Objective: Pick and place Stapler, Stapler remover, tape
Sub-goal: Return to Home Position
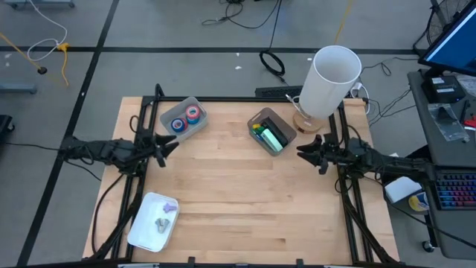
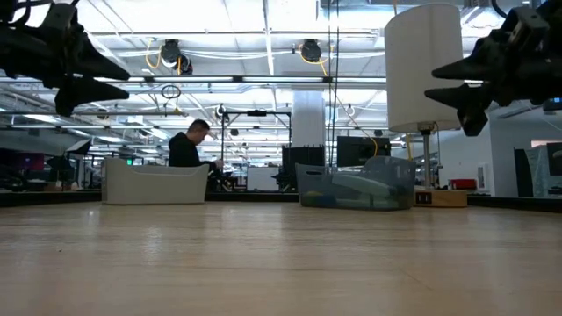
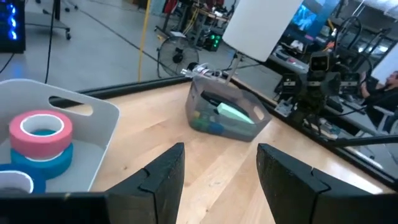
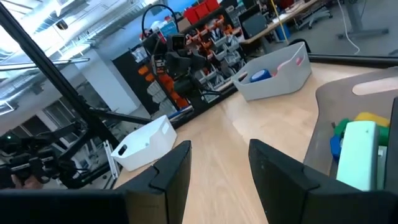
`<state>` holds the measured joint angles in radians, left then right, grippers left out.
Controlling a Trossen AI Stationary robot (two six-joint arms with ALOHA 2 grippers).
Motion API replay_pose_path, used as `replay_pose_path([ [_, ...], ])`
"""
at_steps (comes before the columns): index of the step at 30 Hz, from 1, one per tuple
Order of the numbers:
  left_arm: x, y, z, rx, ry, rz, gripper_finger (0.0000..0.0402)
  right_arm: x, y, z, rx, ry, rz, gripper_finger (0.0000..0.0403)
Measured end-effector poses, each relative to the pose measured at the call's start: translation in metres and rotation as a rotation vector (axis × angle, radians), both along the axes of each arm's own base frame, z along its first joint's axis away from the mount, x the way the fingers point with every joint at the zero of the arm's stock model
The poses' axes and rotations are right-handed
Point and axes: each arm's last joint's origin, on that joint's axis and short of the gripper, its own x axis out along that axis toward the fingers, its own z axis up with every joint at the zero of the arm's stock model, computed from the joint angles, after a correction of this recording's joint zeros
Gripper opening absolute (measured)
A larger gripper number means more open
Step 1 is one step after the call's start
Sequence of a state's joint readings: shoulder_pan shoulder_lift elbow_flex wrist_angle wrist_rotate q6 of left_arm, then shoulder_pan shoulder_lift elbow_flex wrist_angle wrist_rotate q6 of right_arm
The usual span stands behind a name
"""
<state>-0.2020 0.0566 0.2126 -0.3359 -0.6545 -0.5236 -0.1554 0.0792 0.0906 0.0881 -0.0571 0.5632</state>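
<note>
The tape rolls [image 1: 186, 117], pink and blue rings, lie stacked in a pale grey bin [image 1: 195, 102] at the table's far left; the left wrist view shows a pink roll [image 3: 40, 129] on a blue one [image 3: 45, 158]. A clear grey bin [image 1: 260, 117] at far centre holds a green-and-pale block [image 1: 273, 138] with yellow and blue bits; which item is the stapler I cannot tell. My left gripper [image 1: 169, 146] hovers open near the tape bin. My right gripper [image 1: 306, 153] hovers open right of the clear bin. Neither holds anything.
A white tray [image 1: 141, 231] at the near left holds small grey and purple items [image 1: 165, 214]. A tall white lamp [image 1: 331, 78] stands at the far right corner. A black frame runs along the table's edges. Bare wood lies between the arms. A person [image 2: 189, 145] sits far behind the table.
</note>
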Motion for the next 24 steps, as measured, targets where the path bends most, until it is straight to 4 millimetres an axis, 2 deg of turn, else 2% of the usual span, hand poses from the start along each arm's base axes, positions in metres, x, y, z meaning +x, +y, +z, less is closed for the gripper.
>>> replay_pose_path([
  [8, -0.006, 0.002, 0.001, 0.034, 0.0, 0.004, 0.02, -0.005, 0.001, 0.004, -0.026, -0.051, -0.005, 0.0155],
  [20, 0.004, -0.001, -0.029, -0.026, 0.032, -0.033, 0.02, -0.006, -0.002, -0.003, -0.017, 0.024, -0.109, 0.0155],
  [24, 0.004, -0.001, -0.027, -0.009, 0.029, -0.038, 0.02, -0.006, -0.002, -0.002, -0.048, 0.017, -0.114, 0.0155],
])
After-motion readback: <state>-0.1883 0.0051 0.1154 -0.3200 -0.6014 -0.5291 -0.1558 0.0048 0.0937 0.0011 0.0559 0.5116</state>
